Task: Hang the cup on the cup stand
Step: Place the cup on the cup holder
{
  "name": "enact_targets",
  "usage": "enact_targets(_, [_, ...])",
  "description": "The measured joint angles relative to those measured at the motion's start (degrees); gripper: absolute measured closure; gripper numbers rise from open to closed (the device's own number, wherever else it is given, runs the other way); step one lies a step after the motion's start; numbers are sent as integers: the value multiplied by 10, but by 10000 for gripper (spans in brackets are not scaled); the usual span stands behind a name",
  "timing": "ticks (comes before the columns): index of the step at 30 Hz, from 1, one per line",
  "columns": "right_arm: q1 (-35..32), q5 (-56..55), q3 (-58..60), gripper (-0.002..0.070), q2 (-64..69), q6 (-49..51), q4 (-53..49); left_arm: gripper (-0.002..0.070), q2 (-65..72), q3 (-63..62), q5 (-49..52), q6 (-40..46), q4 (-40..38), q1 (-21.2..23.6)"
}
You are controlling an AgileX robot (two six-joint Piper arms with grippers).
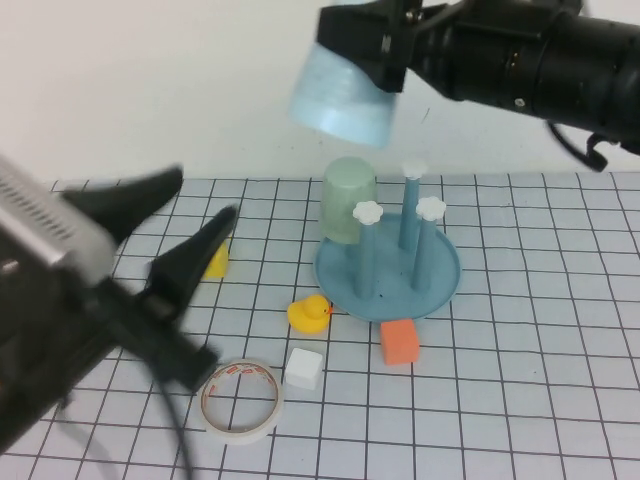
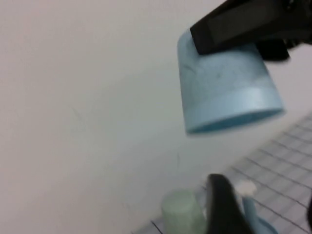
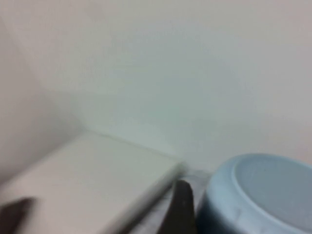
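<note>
Cup: we see the light sky-blue cup (image 1: 343,98) held upside down and tilted, mouth facing down, up in the air above the back of the cup stand, well clear of the pegs. In the left wrist view the cup (image 2: 225,87) shows its open rim lowermost; in the right wrist view the cup (image 3: 253,197) sits just beside a dark fingertip.

Right gripper: we find the right gripper (image 1: 372,45) high at the top of the high view, its black fingers clamped wide on the base end of the cup.

Left gripper: the left gripper (image 1: 185,225) hangs high at the left over the table, its two black fingers spread apart with nothing between them, pointing toward the stand. It is well apart from the cup.

Cup stand: the cup stand (image 1: 440,285) rests on the gridded table (image 1: 520,400), a round teal-blue dish with upright blue pegs. We count three white flower caps bare; the nearest bare peg (image 1: 366,255) stands at the front.

Green cup: a pale green cup (image 1: 348,200) sits inverted over a peg at the stand's back left.

Other things: a yellow duck (image 1: 310,314) just in front-left of the dish, an orange block (image 1: 399,342) touching or nearly touching its front rim, a white cube (image 1: 303,368), a tape roll (image 1: 240,400), and a yellow object (image 1: 217,262) partly hidden behind the left fingers.
</note>
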Motion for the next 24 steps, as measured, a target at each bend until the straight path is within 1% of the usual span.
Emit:
enact_targets(4, [-1,-99,0,92,0,-134,3,568,-65,0,130,47,-57,7])
enact_targets(5, [-1,-127,0,92,0,-164,5,606,-81,0,164,54,-62,12])
enact_targets(6, [-2,-169,0,92,2,-207,8,643,-107,0,224,58,-63,27])
enact_targets(10, [-3,-219,0,92,22,-248,15,668,-153,1,340,49,-53,75])
enact_targets(16, [-3,-240,-5,92,75,-282,15,675,-190,1,436,11,-16,159])
enact_targets(20, [-8,-244,-39,92,125,-288,16,675,-200,1,471,2,-14,193])
enact_targets(24, [-16,-246,-85,92,167,-289,17,675,-201,1,486,-2,-12,206])
